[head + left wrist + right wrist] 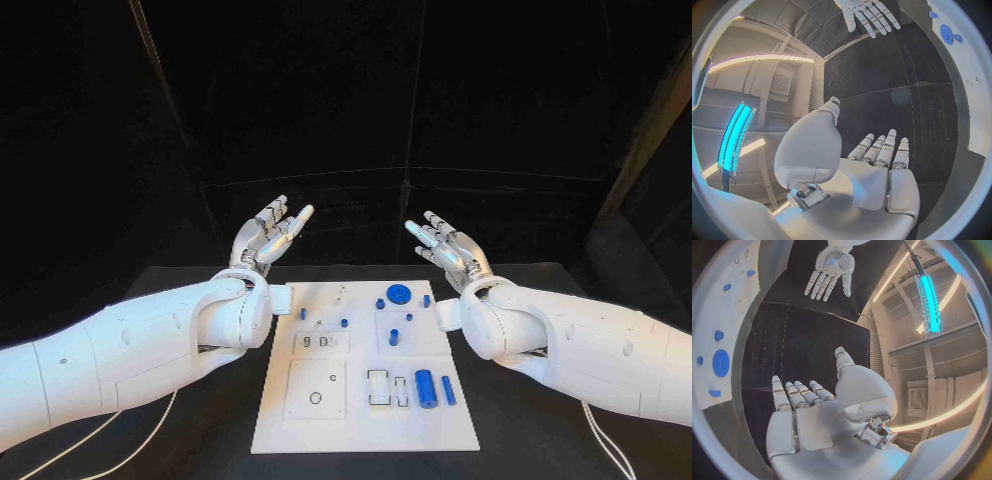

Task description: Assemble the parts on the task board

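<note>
Now the white task board (289, 400) lies mid-tabletop (534, 440), between the two arms. Both hands hover beyond its far edge, well apart: the left robot hand (268, 232) and right robot hand (447, 245) are empty, fingers spread. One round blue disc (398, 293) and one large blue cylinder (426, 385) rest on the board among smaller blue pieces.

Brightly lit on the white task board (289, 420) against black surroundings, sharp overhead, strongly fisheye-bent toward wrist-view rims.
</note>
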You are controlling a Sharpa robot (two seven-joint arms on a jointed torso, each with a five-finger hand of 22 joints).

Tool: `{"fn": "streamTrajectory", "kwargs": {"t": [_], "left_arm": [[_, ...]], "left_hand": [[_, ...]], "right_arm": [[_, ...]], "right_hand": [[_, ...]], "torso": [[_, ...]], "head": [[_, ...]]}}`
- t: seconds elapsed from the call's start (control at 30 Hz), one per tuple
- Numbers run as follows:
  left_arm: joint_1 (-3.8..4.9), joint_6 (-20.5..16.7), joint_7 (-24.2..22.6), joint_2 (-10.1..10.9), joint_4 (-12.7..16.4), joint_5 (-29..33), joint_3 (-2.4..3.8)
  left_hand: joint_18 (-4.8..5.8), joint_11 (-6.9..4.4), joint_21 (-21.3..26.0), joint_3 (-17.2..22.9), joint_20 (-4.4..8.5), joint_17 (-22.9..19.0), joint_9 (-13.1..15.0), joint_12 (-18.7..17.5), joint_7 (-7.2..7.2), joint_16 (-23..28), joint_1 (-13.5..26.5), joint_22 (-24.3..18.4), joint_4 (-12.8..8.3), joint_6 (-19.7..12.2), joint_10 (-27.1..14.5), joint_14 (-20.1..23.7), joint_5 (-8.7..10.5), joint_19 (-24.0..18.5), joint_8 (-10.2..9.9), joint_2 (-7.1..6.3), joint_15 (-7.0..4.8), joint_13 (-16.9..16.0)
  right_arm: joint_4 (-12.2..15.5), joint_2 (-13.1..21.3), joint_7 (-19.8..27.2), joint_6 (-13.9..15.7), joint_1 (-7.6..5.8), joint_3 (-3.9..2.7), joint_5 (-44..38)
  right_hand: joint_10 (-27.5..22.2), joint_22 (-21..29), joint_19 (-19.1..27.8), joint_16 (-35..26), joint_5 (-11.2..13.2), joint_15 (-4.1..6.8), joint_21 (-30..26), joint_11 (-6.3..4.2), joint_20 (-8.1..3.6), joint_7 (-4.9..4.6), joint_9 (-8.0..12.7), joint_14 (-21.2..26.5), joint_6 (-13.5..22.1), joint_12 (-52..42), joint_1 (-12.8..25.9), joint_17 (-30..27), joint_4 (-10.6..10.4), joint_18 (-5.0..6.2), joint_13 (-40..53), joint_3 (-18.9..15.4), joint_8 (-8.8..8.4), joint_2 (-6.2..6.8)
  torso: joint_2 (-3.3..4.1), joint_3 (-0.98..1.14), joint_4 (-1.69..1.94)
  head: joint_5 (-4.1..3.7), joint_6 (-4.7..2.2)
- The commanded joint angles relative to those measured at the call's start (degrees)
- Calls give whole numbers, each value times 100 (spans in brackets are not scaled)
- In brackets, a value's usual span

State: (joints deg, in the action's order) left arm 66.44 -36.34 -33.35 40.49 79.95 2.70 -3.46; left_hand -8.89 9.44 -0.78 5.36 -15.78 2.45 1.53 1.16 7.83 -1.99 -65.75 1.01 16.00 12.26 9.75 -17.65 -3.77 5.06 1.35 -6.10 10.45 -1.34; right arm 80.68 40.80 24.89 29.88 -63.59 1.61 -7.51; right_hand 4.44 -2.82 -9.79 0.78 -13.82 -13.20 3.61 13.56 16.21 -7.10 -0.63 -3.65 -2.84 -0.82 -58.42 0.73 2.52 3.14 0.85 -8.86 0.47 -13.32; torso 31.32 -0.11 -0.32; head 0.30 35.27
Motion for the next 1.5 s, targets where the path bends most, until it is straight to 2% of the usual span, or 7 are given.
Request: {"fn": "streamTrajectory", "kwargs": {"t": [0.03, 0.33, 0.37, 0.4, 0.5, 0.87, 1.5], "left_arm": [[9, 309, -285, -6, -5, 61, 2], [9, 309, -285, -6, -5, 61, 2], [9, 309, -285, -6, -5, 61, 2], [54, 743, -294, 141, -39, 234, 0], [75, 875, -298, 231, 46, 180, 0], [150, 1230, -120, 570, 436, -265, 0], [210, 1350, 49, 1223, 1622, -477, 0]], "left_hand": [[-81, 90, -37, 33, -90, 21, 18, 30, 433, -42, -253, 14, 84, 102, 87, -136, -33, 18, 35, 12, 37, -14], [-22, 350, -252, 115, -106, 204, 106, 207, 650, -348, -420, 144, 12, 871, 1063, -1279, 2, 578, 181, 256, 151, -119], [39, 422, -403, 119, -108, 277, 147, 305, 721, -498, -477, 225, -40, 1225, 1495, -1771, 18, 954, 265, 330, 208, -160], [89, 466, -546, 101, -95, 329, 169, 351, 715, -604, -523, 294, -87, 1464, 1747, -2157, 13, 1305, 317, 363, 223, -174], [-2, 413, -1196, 0, -87, 397, 223, 651, 728, -814, -676, 596, -260, 2260, 3182, -2881, 18, 3033, 461, 434, 134, -270], [-175, -42, -1775, -251, 317, 796, 262, 932, 434, -1305, -1165, 703, -882, 4180, 4924, -4783, 18, 4934, 778, 575, -445, -291], [-168, -146, -1790, -310, 447, 1065, 231, 831, 362, -1341, -1274, 666, -1065, 4441, 5311, -5097, 17, 5264, 713, 627, -568, -296]], "right_arm": [[-177, -75, -356, -1249, -80, 21, -775], [-406, -172, -518, -1805, -171, 58, -1100], [-408, -173, -520, -1811, -172, 58, -1103], [-588, -14, -319, -844, -195, 54, -1974], [-610, 21, -409, -745, -260, 53, -2468], [-654, 114, -830, -750, -618, 50, -4297], [-303, 10, -2515, -1681, -992, 42, -8092]], "right_hand": [[952, -240, -731, 247, 97, -181, 463, 191, 54, -994, -105, -942, -683, -196, -903, 121, 445, 148, 114, 51, 168, -76], [4353, -719, -2865, 1223, 415, 257, 1621, -100, 18, -802, -453, -4433, -3483, -1067, -1837, 387, 1263, 674, 360, 346, 918, 28], [4499, -732, -2998, 1263, 404, 310, 1684, -152, 2, -771, -469, -4636, -3745, -1077, -1843, 385, 1309, 723, 343, 346, 971, 47], [4623, -736, -3141, 1238, 395, 348, 1741, -203, -23, -736, -456, -4797, -3958, -1033, -1837, 347, 1348, 735, 296, 364, 973, 23], [4971, -729, -3467, 1180, 400, 479, 1863, -294, -139, -639, -399, -5263, -4451, -906, -1859, 295, 1397, 748, 265, 388, 941, 70], [5962, -997, -4406, 1321, 347, 936, 2589, -589, -615, -431, -320, -6782, -5169, -643, -1915, 424, 1407, 737, 272, 441, 793, 238], [6650, -2053, -5022, 2516, 128, 1355, 4401, -900, -1049, -204, -309, -8289, -5548, -375, -1776, 1503, 1390, 733, 349, 461, 437, 595]], "torso": [[0, 0, -1], [0, 0, -1], [0, 0, -1], [127, 0, -17], [208, 8, -9], [559, -2, 9], [1106, -26, 132]], "head": [[-1, 1], [-1, 1], [-1, 1], [-38, -27], [-36, -66], [-72, -217], [-189, -309]]}}
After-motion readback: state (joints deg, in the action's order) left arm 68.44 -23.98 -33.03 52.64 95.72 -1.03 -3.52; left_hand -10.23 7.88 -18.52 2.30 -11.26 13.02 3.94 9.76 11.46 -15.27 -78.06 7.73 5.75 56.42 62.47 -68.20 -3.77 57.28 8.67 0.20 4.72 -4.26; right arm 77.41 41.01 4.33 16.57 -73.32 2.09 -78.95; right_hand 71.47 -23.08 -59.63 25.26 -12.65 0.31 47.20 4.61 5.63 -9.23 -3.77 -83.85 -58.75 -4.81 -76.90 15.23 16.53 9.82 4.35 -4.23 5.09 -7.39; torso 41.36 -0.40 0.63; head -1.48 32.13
